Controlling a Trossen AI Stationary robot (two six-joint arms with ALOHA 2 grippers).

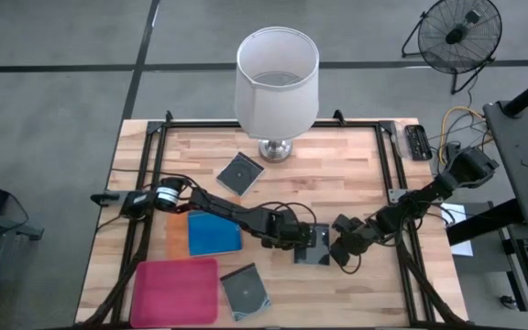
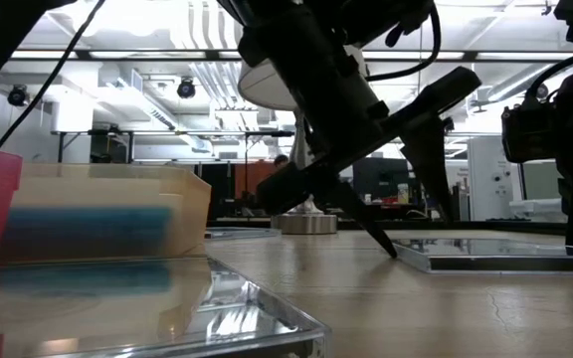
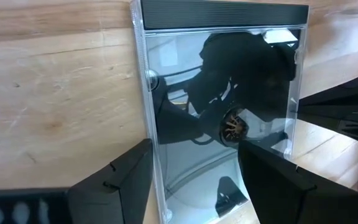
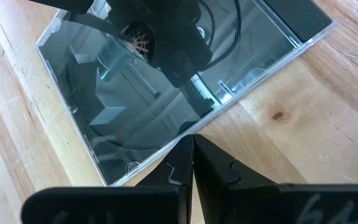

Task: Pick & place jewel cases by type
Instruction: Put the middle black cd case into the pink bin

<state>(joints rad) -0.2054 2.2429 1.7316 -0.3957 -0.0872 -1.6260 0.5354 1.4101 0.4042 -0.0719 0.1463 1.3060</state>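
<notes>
Left wrist view: the dark grey-transparent square plastic jewel case [image 3: 222,112] lies flat between the wide left gripper [image 3: 194,180] fingers; the right gripper [image 4: 191,162], closed and empty, touches its edge

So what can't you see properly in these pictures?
- Blue cases in the orange tray: the high view doesn't show how many are stacked.
- Grey case between the hands: the left hand covers part of it in the high view.
- Low view: the nearest case is blurred and cut off.
</notes>
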